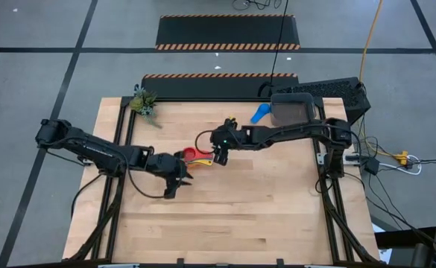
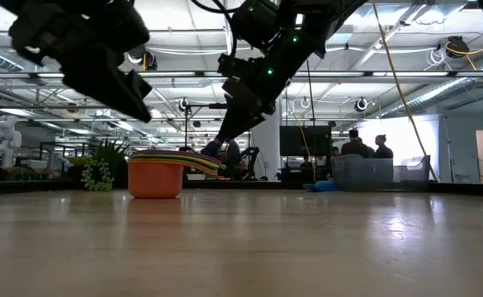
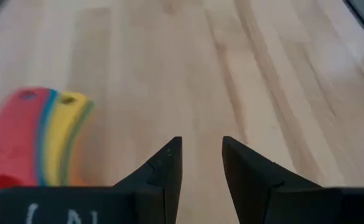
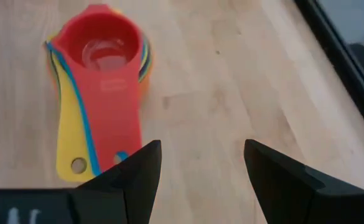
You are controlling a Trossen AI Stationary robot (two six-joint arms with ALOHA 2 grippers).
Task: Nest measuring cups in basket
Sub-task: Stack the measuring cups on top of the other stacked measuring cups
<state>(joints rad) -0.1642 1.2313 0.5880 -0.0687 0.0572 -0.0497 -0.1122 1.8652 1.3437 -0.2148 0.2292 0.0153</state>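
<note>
A nested stack of measuring cups (image 1: 197, 155) stands on the table's middle, red one on top (image 4: 101, 46), orange one at the bottom (image 2: 154, 178). Its handles (image 4: 88, 146) fan out together. One blue cup (image 1: 260, 113) lies apart beside the dark grey basket (image 1: 292, 109) at the far right. My right gripper (image 1: 219, 154) is open just past the handle ends (image 2: 212, 165), one finger (image 4: 135, 174) close over them. My left gripper (image 1: 177, 177) is open on the stack's near side, its fingers (image 3: 169, 168) over bare wood, the handles (image 3: 51, 134) off to one side.
A black box-like case lies behind the basket at the far right corner. A small green plant (image 1: 144, 103) stands at the far left edge (image 2: 99, 169). People stand in the room beyond the table (image 2: 365, 147). Bare wood (image 1: 240, 216) spans the near half.
</note>
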